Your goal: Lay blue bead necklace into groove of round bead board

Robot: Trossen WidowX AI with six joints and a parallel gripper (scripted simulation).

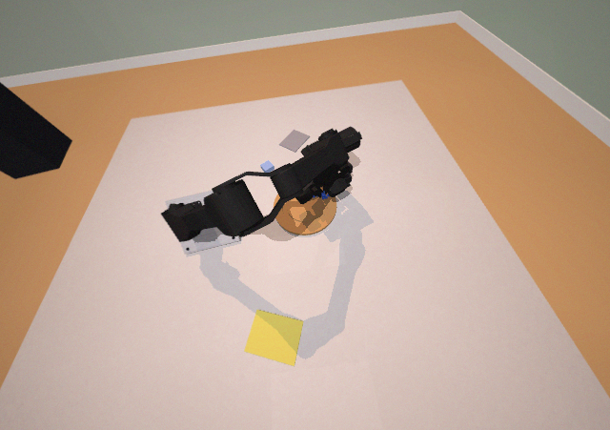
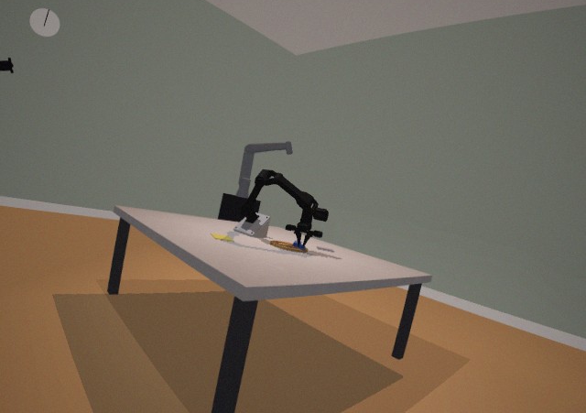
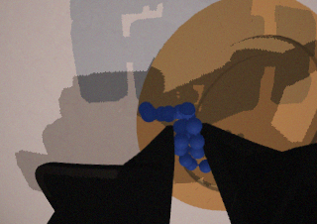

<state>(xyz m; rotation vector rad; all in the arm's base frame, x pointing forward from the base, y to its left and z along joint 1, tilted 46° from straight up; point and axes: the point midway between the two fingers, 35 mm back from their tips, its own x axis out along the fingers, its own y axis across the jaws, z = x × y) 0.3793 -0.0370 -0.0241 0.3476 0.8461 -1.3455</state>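
Note:
The round wooden bead board [image 1: 315,229] [image 2: 279,244] [image 3: 208,31] lies on the table under the hand, with its circular groove partly shadowed. The blue bead necklace [image 1: 324,195] [image 2: 298,244] [image 3: 194,126] is bunched over the board's edge zone. My gripper [image 2: 301,246] [image 3: 186,130] points down and is shut on the necklace, with the beads squeezed in a clump between the fingertips. In the wrist view a few beads stick out to the left past the left fingertip, and others hang lower between the fingers. In the top view the arm hides the fingertips.
A light blue cube [image 1: 267,166] and a flat grey square [image 1: 294,140] [image 2: 325,248] lie beyond the arm in the top view. A yellow square [image 1: 273,337] [image 2: 221,236] lies farther off on the other side. The arm's base [image 1: 212,245] stands left of the board.

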